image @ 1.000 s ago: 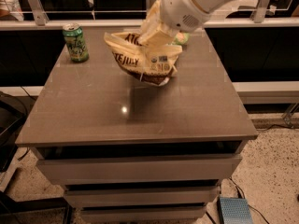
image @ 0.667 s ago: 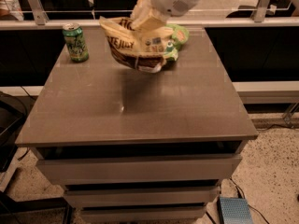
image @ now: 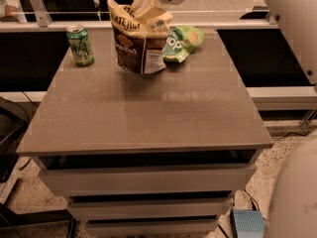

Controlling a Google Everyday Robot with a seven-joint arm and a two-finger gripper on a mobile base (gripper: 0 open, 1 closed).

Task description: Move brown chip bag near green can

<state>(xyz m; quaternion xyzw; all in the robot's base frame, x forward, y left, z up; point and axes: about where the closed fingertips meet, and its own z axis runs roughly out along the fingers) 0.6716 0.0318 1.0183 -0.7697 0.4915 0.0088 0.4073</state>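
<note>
Brown chip bag point(image: 138, 46) seemingly in pincer point(image: 148, 5), table point(image: 148, 118) rear.

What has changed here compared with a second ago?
The end effector, still gripping the brown chip bag by its top, has carried it closer to the green can; the bag now hangs upright. The can, the green chip bag and the table stayed put.

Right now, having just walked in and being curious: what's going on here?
The robot's gripper, at the back of the grey cabinet top, has its jaws closed on the top of the brown chip bag, holding it upright. The green can stands to the bag's left in view, apart from it. A green chip bag lies just to its right.
</note>
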